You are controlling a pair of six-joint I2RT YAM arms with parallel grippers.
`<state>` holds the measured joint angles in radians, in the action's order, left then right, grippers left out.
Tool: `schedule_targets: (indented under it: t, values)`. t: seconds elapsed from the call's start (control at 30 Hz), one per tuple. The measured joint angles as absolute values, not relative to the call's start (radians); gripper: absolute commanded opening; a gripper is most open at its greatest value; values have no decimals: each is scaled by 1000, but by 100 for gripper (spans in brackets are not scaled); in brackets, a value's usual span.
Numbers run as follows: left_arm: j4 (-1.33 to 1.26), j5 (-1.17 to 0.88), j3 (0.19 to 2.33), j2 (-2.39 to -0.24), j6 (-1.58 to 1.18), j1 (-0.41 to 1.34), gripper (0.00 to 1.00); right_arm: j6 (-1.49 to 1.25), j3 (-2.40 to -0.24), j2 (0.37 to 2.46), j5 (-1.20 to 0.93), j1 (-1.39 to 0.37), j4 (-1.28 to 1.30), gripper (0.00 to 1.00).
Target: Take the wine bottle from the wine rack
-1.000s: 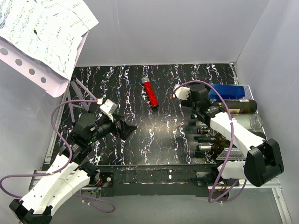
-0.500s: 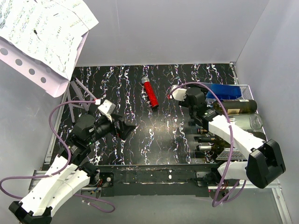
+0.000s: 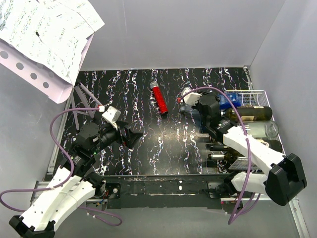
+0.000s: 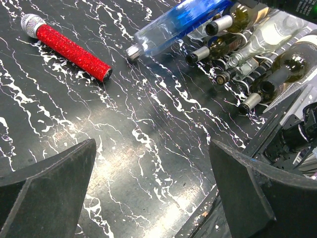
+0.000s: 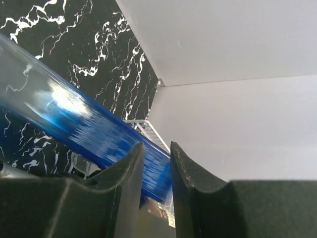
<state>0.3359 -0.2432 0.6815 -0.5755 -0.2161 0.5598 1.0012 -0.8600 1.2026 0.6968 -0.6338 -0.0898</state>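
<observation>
right pincer (image 5: 156, 148) is nearly shut near the blue glass bottle (image 5: 74, 119) at the white wire rack (image 3: 250, 92); left pincer (image 4: 152, 144) gapes

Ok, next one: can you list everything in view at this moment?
blue bottle: one, clear blue, far end of the rack, neck pointing out over the table
wine bottles: several, dark plus one clear, lying in the rack; exact count unclear
wine rack: one, white wire, right edge of table
microphone: one, red with silver head, far middle of table
sheet music: white, on a lilac stand, upper left
table: one, black marbled
left gripper: open, empty, near left
right gripper: nearly shut, empty
</observation>
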Motion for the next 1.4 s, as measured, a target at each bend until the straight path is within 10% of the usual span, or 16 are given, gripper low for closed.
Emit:
schedule_targets:
  t: [0.83, 1.4]
  values:
    - [389, -168, 710, -658, -239, 560, 98, 438, -1006, 1109, 156, -584, 323, 70]
    - [657, 147, 1194, -1552, -155, 555, 98, 55, -926, 642, -118, -590, 225, 80]
